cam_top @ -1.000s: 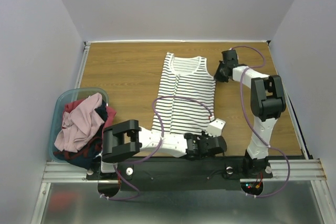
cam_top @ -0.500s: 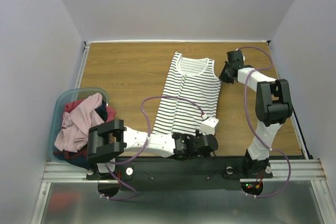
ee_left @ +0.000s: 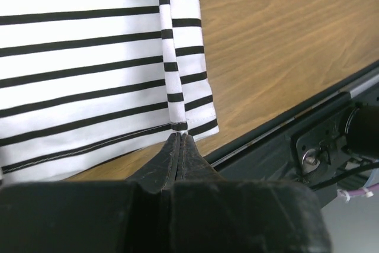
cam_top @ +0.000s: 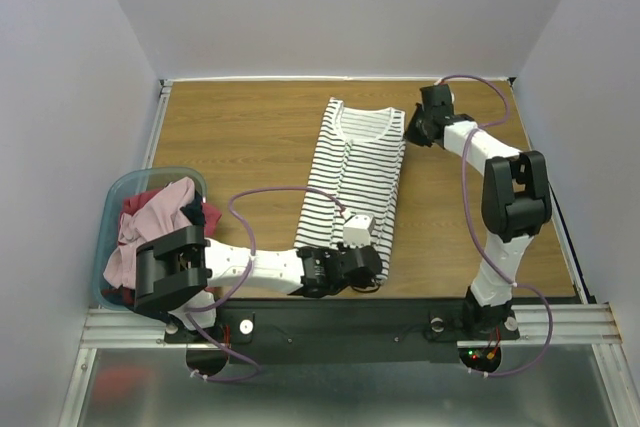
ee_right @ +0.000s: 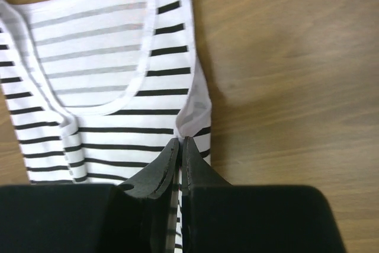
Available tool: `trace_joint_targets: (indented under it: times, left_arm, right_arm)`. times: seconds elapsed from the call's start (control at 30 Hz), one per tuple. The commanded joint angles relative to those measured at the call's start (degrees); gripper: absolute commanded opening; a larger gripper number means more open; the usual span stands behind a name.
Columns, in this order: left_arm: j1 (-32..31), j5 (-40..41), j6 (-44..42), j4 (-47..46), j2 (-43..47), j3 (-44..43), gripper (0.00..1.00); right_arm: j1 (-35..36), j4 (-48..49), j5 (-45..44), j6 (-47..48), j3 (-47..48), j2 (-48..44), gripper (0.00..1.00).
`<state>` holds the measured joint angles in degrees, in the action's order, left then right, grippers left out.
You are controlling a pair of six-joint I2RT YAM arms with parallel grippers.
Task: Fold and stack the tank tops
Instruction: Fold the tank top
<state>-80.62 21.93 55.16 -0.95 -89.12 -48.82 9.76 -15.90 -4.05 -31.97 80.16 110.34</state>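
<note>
Left arm (cam_top: 265, 269) low, right arm (cam_top: 512, 195) outstretched, both pinching striped tank top (cam_top: 355, 172)

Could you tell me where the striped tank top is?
Top view: the striped tank top lies mid-table, right of the blue tub, gripped by the left tool and right tool.

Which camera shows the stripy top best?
The top external view: almost the whole striped tank top shows there, neck to hem. The left wrist view shows only a hem corner; the right wrist view shows only the neckline, both straps and part of the upper body.
</note>
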Motion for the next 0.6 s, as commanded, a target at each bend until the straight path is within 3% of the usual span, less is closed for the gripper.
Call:
trace_joint_targets:
  times: [0.0,0.57]
  left_arm:
    - [0.8,3.1,4.5,0.9,4.0,2.0,0.00]
    - [2.8,6.5,14.8,13.4,7.8,7.0,0.00]
  right_arm:
    - [2.6,1.6,-0.4,-1.8,4.6,2.0,0.00]
    - [10.9,0.9,-3.2,-4.8,15.4,12.0,0.00]
